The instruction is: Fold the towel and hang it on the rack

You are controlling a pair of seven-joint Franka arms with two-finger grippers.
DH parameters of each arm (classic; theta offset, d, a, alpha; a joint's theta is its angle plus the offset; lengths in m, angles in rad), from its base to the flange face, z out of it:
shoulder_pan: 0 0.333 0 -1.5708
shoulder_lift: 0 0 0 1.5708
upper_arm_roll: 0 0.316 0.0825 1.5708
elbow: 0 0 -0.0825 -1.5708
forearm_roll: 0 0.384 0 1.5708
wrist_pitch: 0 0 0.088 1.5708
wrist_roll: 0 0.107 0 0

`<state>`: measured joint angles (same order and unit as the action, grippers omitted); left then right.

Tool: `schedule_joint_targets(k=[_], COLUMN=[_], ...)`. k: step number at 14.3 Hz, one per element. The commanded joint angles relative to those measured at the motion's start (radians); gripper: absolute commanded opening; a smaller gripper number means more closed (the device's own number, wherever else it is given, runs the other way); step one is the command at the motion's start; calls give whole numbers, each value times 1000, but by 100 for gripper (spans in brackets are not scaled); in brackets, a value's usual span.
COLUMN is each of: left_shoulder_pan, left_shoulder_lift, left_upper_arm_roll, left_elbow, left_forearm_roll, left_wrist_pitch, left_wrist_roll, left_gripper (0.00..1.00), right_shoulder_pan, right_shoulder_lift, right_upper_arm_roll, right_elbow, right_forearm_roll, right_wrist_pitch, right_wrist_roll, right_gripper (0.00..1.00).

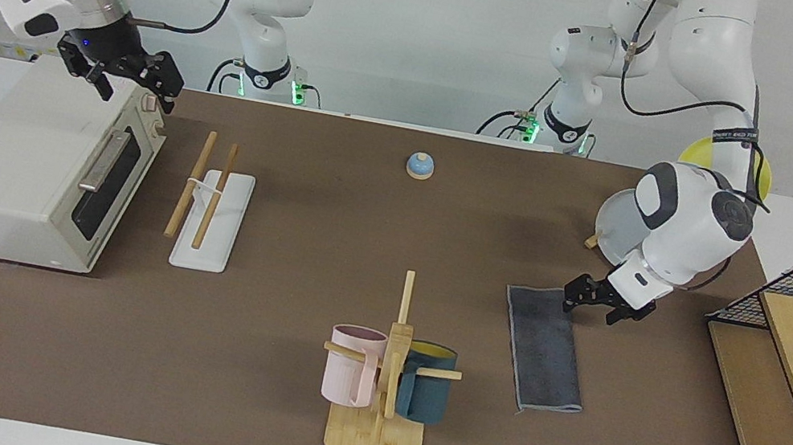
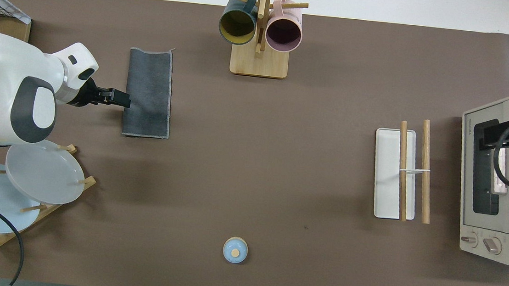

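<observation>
Nearest your robots, the small blue bell [image 1: 419,165] sits alone on the brown worktop [image 1: 273,364], and the plate stand [image 2: 25,187] with its grey, blue and yellow plates is toward the left arm's end. Your right hand [image 1: 136,79] waits over the top of the toaster oven [image 1: 39,168], fingers spread and holding nothing. Beside the oven's door you have the rack [image 1: 208,202], its two wooden rods raised on the white base (nothing is draped on it yet).

Your left hand [image 1: 597,300] is just beside the edge of the towel [image 1: 544,348], on the side toward the left arm's end of the worktop, and low over the brown surface. Its fingers stand apart and grip nothing; I cannot tell whether a fingertip touches the cloth. The towel lies flat as a narrow grey strip, folded lengthwise. Farther out, the mug tree [image 1: 387,384] carries a pink mug and a teal mug, well apart from the rack.
</observation>
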<state>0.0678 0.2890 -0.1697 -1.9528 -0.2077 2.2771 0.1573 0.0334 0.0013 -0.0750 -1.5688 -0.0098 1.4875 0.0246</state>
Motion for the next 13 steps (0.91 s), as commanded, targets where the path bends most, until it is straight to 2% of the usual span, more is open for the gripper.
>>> schedule_joint_targets(k=[1, 2, 3, 9, 10, 12, 13], left_shoulder_pan=[20, 20, 15, 6, 6, 6, 6], left_shoulder_lift=[50, 50, 50, 85, 87, 90, 90], left_upper_arm_roll=[-10, -10, -11, -14, -13, -13, -13], left_elbow=[-15, -18, -18, -17, -17, -17, -17], left_forearm_roll=[-144, -213, -234, -242, -242, -242, -242], left_wrist_pitch=[61, 59, 56, 62, 62, 62, 62], left_wrist_roll=[95, 123, 127, 139, 142, 142, 142], left_gripper=[100, 98, 98, 75, 68, 47, 40], right_shoulder_pan=[-12, -12, -12, -10, -12, -12, -12], right_shoulder_lift=[-23, -21, -21, -21, -21, -21, -21], right_upper_arm_roll=[4, 6, 6, 4, 4, 6, 6], right_elbow=[-27, -27, -27, -27, -27, -27, -27], right_forearm_roll=[1, 1, 1, 1, 1, 1, 1], right_wrist_pitch=[14, 14, 14, 13, 14, 14, 13], right_wrist_roll=[-26, -26, -26, -26, -26, -26, -26], right_gripper=[100, 100, 100, 100, 100, 100, 100])
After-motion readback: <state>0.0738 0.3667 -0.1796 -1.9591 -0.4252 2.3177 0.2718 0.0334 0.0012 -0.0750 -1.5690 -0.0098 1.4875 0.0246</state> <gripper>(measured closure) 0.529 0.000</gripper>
